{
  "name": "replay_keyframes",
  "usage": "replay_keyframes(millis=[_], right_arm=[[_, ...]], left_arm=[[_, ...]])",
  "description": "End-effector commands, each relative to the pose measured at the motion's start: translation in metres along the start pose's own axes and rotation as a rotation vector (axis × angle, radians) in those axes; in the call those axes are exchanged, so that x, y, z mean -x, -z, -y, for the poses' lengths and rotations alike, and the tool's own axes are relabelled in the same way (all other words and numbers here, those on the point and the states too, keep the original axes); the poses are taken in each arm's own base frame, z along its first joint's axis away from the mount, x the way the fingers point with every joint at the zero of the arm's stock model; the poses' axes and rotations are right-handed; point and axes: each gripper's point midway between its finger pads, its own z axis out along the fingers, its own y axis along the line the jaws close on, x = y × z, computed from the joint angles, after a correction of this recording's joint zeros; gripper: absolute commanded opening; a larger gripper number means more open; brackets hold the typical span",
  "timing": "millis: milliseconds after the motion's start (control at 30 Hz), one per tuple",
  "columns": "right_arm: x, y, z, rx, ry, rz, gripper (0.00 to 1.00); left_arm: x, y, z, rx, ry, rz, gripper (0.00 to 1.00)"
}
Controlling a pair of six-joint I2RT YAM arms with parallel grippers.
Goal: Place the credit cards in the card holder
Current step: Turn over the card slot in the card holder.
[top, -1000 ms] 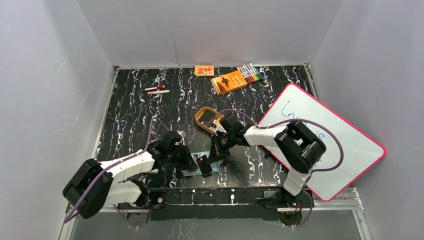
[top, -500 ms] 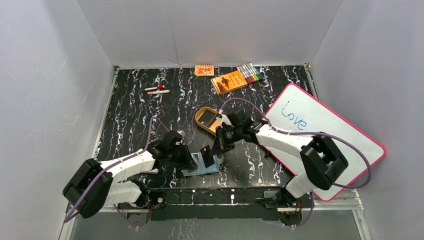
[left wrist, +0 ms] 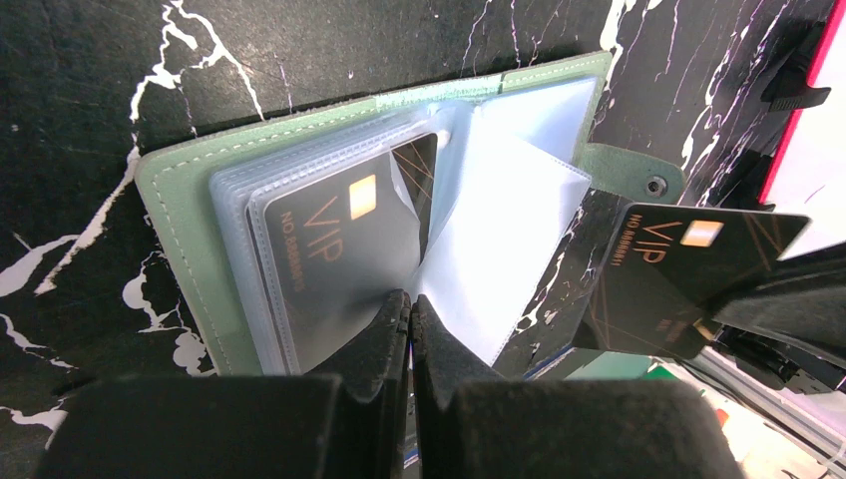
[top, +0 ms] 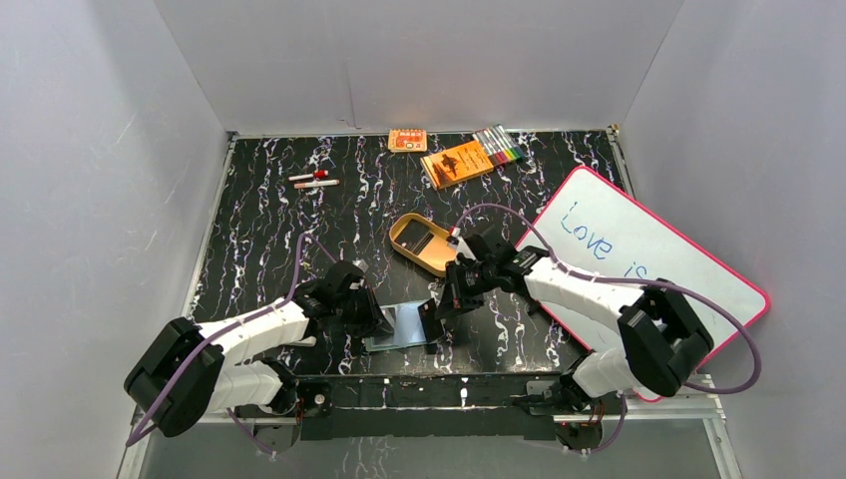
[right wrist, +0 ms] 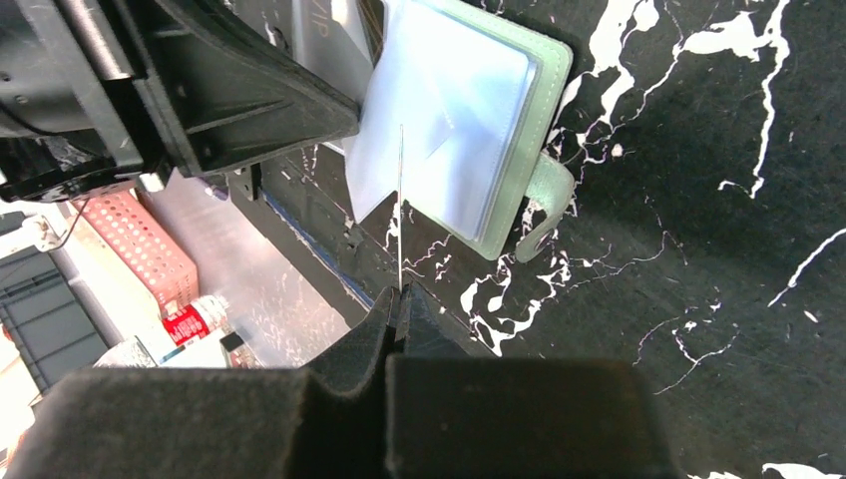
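Top view, card holder (top: 399, 326): lies open on the table (top: 279, 230) at the near edge, between the two arms.
Top view, loose card (top: 429, 321): a dark credit card stands at the holder's right edge, carried by the right arm and not yet in a pocket.
Top view, tan tray (top: 424, 242): sits farther back. I cannot tell from here whether more cards lie in it.
Top view, bystanders: the whiteboard (top: 638, 269) to the right and the orange booklet (top: 457, 163) at the far side play no part.

Left wrist view, stowed card (left wrist: 329, 259): one dark card already sits inside a clear sleeve on the left leaf of the green holder (left wrist: 175, 230).
Left wrist view, left jaws: closed tip to tip and set down on the sleeves by the spine, apparently pinning the holder. I cannot tell whether a sleeve is pinched between them.
Left wrist view, second card (left wrist: 688, 269): in the air just right of the holder, beyond the snap tab (left wrist: 648, 185).

Right wrist view, right jaws: closed on the near end of the loose card (right wrist: 400, 210), seen edge-on as a thin line pointing at the pale empty sleeves (right wrist: 469, 130).
Right wrist view, alignment: the card's far edge overlaps the near border of the sleeves. I cannot confirm that it has entered a pocket.

Assessment, done: one card is stowed.
Assessment, outstanding: the held card has to be slid fully into a sleeve, and any further cards must follow.
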Motion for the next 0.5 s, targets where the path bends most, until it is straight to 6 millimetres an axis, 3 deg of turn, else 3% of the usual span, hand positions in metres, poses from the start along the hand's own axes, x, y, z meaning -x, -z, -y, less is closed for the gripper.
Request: replay_keyframes(millis=[0, 467], right_arm=[[0.002, 0.012, -0.004, 0.0, 0.024, 0.041, 0.0], [-0.016, -0.002, 0.01, 0.007, -0.031, -0.035, 0.0]], left_arm=[[-0.008, -0.001, -0.032, 0.117, 0.014, -0.003, 0.0], [-0.01, -0.002, -0.036, 0.122, 0.025, -0.001, 0.0]])
